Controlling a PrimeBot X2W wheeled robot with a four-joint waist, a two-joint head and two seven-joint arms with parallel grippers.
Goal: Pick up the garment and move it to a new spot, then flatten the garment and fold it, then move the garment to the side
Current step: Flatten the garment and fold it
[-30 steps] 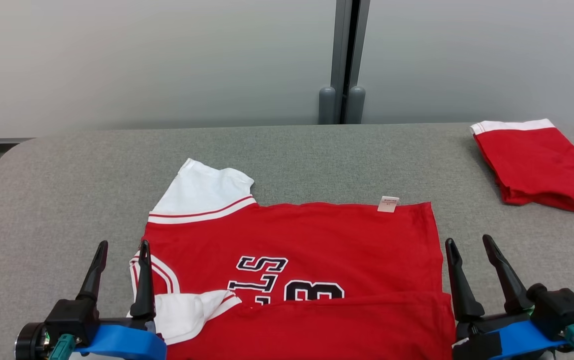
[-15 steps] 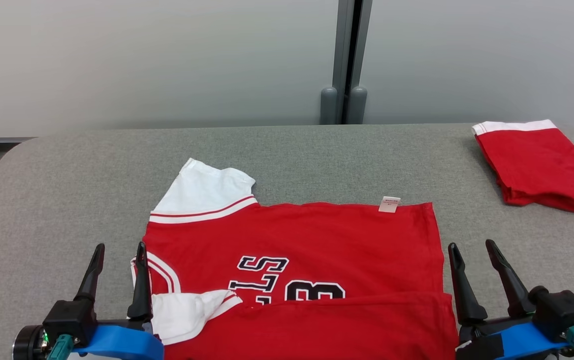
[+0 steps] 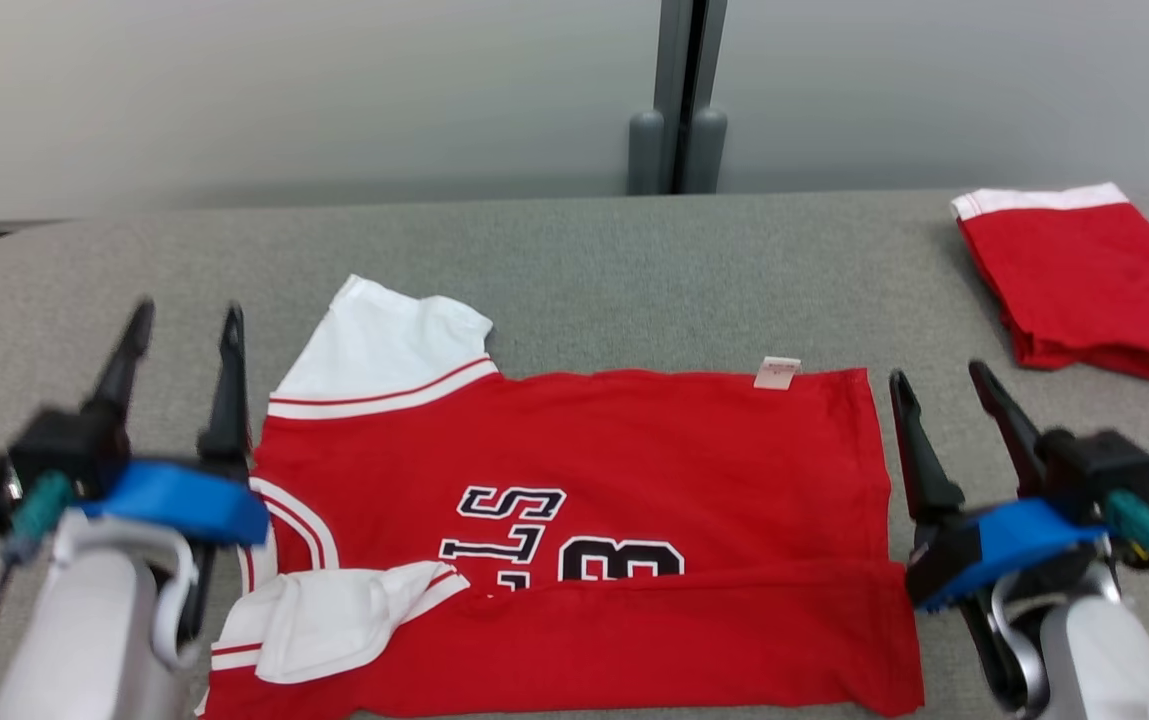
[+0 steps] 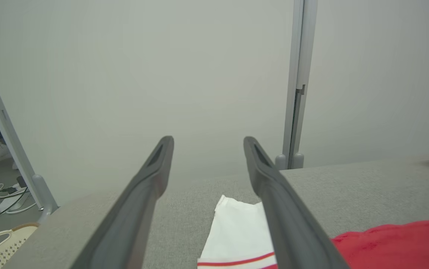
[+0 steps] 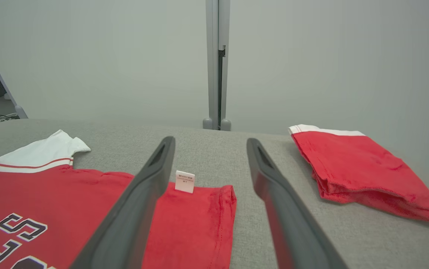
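Red garment (image 3: 584, 440) lies between left hand (image 3: 188, 308) and right hand (image 3: 938, 372); both spread apart, empty

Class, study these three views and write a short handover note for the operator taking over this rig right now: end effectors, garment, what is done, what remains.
End effectors: the left end effector is open and empty, beside the jersey's left edge. The right end effector is open and empty, beside its right edge.
Things: the jersey lies flat on the grey table. A folded red garment sits at the far right.
Done: the near edge is folded up over the lettering and the near sleeve is tucked in.
Left: the far sleeve sticks out. Fold it in, finish folding, then move the jersey aside.
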